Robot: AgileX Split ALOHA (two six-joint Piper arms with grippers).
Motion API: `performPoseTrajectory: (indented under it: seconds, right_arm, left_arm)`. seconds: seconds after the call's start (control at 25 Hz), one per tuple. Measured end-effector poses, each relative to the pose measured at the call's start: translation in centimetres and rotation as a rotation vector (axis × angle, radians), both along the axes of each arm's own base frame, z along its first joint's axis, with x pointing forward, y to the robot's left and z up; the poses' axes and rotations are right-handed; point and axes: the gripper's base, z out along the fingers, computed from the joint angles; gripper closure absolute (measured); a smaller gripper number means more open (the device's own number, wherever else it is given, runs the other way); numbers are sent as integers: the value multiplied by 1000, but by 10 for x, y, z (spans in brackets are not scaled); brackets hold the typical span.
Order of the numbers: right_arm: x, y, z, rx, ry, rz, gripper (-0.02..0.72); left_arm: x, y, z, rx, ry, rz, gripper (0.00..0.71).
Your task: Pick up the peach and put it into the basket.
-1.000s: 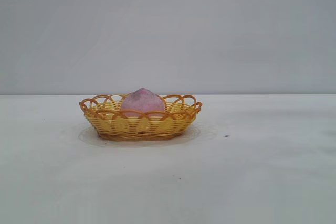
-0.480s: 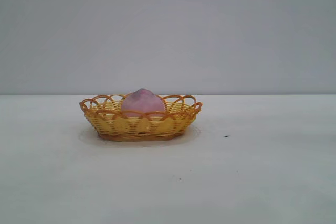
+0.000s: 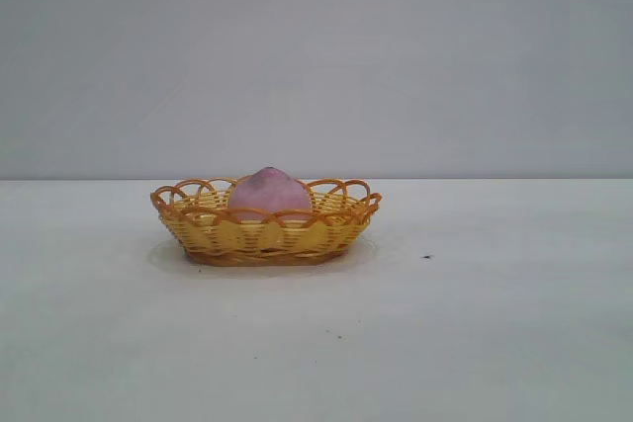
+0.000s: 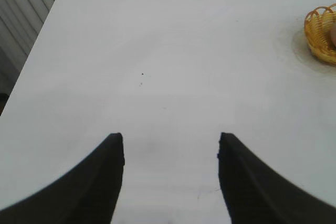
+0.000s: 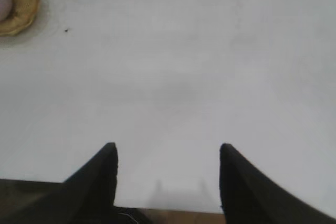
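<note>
The peach [image 3: 268,193] sits inside the basket [image 3: 265,235], which stands on the white desk [image 3: 475,323]. The left hand [image 4: 171,140] hangs over bare desk well apart from the basket, fingers spread wide and holding nothing. The right hand [image 5: 168,148] is likewise spread and empty, near the desk's edge, far from the basket.

Text: none legible | Labels/brands: none | Numbers/signs: none | Surfaces checked: basket [image 3: 265,234], peach [image 3: 268,192], table [image 3: 475,323]
</note>
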Motion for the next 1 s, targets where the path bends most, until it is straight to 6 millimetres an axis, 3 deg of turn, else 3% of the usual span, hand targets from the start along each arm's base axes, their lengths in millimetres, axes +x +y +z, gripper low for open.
performPoseTrajectory:
  seconds: [0.12, 0.52, 1.0]
  right_arm:
    - [-7, -1, -11, -1, -21, 1, 336]
    - [-45, -4, -9, 19, -282, 1, 336]
    - [-46, -4, -10, 18, -289, 3, 336]
  left_arm:
    - [0, 0, 0, 0, 0, 0, 354]
    - [0, 0, 0, 0, 0, 3, 354]
    - [0, 0, 0, 0, 0, 3, 354]
